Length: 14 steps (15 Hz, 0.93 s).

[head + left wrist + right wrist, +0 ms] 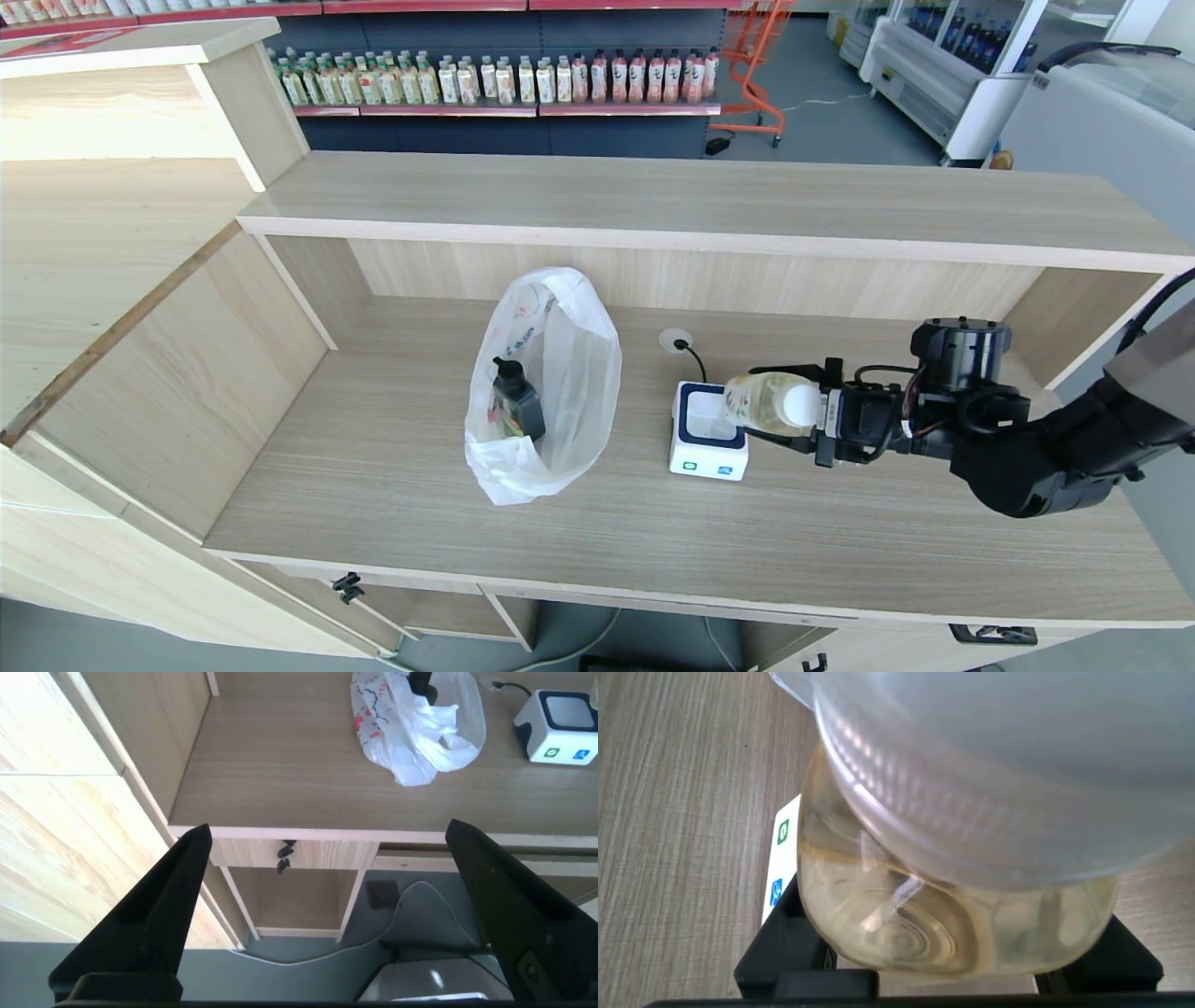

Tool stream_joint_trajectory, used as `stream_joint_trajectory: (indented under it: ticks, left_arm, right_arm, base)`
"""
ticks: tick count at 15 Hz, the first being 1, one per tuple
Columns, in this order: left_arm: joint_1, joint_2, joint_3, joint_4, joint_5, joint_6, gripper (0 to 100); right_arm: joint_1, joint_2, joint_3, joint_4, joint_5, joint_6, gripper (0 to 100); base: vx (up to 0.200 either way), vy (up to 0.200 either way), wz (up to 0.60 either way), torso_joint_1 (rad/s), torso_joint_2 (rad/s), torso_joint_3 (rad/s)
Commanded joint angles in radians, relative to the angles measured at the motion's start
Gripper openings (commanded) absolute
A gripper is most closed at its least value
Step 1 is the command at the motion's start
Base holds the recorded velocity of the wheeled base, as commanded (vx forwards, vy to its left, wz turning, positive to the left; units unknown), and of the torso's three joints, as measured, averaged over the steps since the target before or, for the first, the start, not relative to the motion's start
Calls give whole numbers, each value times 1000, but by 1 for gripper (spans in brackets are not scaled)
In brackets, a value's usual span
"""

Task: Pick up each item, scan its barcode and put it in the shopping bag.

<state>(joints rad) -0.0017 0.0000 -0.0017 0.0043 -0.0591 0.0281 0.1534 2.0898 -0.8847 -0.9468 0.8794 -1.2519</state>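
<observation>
One bottle (771,401) hangs clamped in the right gripper (758,408) above the scanner (707,457), left gripper (329,833) wide

Right fingers (784,371) clamped; left fingers (149,919) spread wide.

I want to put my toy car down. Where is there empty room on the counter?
Bare counter lies between the shopping bag and the left side wall, and along the whole front edge. It's crowded around the scanner, where the right end effector holds a bottle over it.
</observation>
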Motion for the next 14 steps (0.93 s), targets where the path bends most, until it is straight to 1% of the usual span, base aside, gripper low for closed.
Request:
stream_joint_trajectory:
  ticks: [1,7,10,14]
  left_arm:
    - [0,2,0,0,-1,0,100]
    - [0,2,0,0,-1,0,100]
    - [0,2,0,0,1,0,100]
    - [0,2,0,0,-1,0,100]
  right_arm:
    - [11,29,-2,-7,1,0,0]
    - [37,81,-39,-33,0,-1,0]
    - [37,105,-73,-32,-2,0,0]
    - [35,101,-77,-32,1,14,0]
  base:
    - [0,0,0,0,0,0]
    - [0,0,0,0,0,0]
    - [0,0,0,0,0,0]
    - [0,0,0,0,0,0]
